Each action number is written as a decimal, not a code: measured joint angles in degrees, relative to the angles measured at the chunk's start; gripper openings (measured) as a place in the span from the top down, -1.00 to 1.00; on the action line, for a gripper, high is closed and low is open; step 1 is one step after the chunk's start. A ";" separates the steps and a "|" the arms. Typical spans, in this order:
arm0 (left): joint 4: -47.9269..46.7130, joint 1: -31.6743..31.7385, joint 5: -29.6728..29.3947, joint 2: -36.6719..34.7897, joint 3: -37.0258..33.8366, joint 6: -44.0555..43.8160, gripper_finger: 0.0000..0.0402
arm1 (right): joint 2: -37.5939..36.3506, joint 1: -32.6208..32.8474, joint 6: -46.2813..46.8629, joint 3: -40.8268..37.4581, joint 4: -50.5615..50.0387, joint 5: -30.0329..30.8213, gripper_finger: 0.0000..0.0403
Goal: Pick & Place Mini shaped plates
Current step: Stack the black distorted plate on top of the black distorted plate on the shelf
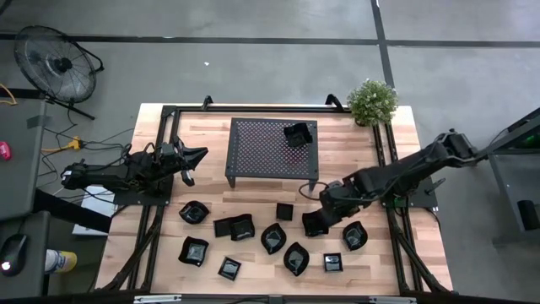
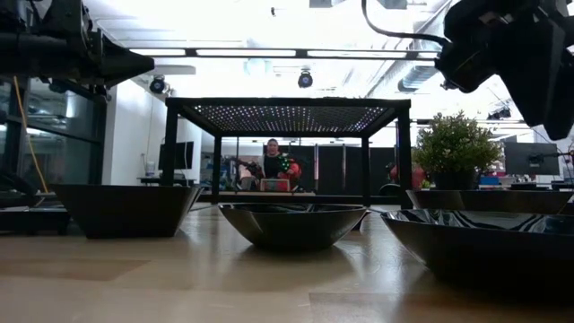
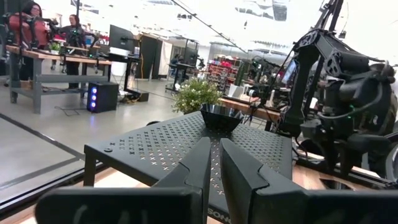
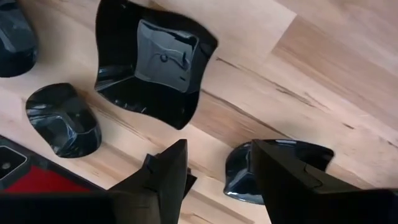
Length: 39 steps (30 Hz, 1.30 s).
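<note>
glossy black plates (image 1: pixel 273 238), pale wood table (image 1: pixel 380 279)

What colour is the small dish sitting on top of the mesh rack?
Glossy black dish on the rack; clearest in the high view.

No readable text, labels or numbers except partly legible letters on the rack, distant room signage perhaps too blurred

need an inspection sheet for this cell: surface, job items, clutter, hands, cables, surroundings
Surface: light wooden tabletop, bare between items.
Job's things: small glossy black dishes scattered along the near edge; one dish on the black perforated metal rack.
Clutter: small green potted plant at the far right corner.
Hands: left hand shut, empty, beside the rack; right hand open, low over the dishes.
Cables: loose wires left of the table.
Surroundings: floor fan; seated person beyond.
</note>
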 joint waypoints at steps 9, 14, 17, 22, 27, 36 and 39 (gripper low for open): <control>0.01 0.00 0.01 0.00 0.01 0.00 0.84 | 1.30 2.78 6.30 0.00 1.69 1.27 0.15; 0.01 0.00 0.00 0.00 0.00 0.00 0.84 | 1.30 3.54 13.13 0.00 1.81 3.68 0.15; 0.01 0.00 0.00 -0.01 0.00 0.00 0.84 | 1.46 3.74 14.98 0.00 2.78 5.24 0.15; 0.01 0.00 -0.01 0.00 -0.01 -0.02 0.84 | 4.05 3.91 13.59 0.02 3.94 6.74 0.15; 0.01 0.00 0.00 -0.01 0.01 0.00 0.84 | 6.95 4.19 12.49 0.02 5.85 6.55 0.15; 0.01 0.00 -0.01 0.01 -0.01 -0.02 0.84 | 10.34 4.17 12.05 0.02 6.83 6.90 0.15; 0.01 0.00 0.01 -0.01 0.01 0.00 0.84 | 10.97 4.17 11.93 0.02 6.79 6.94 0.15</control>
